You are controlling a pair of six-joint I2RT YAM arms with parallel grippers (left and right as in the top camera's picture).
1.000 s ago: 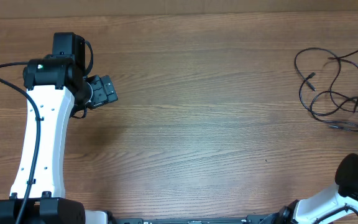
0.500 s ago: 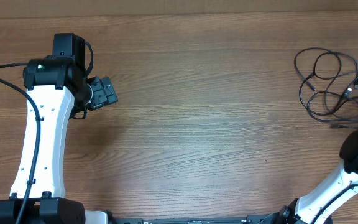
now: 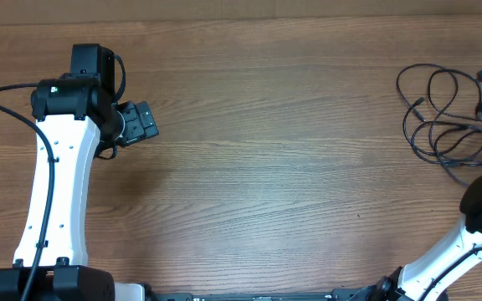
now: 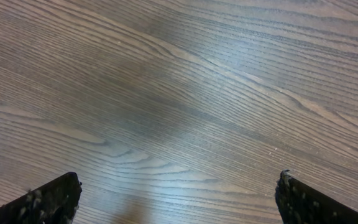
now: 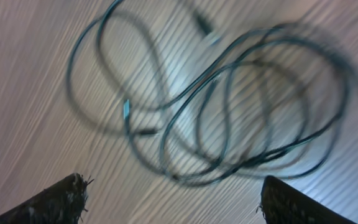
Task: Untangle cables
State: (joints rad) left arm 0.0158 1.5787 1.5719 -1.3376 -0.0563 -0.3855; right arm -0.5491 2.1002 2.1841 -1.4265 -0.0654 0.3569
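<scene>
The thin black cords with small plugs (image 5: 225, 106) lie in one overlapping bunch of loops on the brown wooden worktop (image 3: 291, 167) just below my right claw (image 5: 176, 208), its jaws wide apart and empty, my left claw (image 4: 179, 205) likewise spread and far off, so I judge the untangling hardly begun.
</scene>
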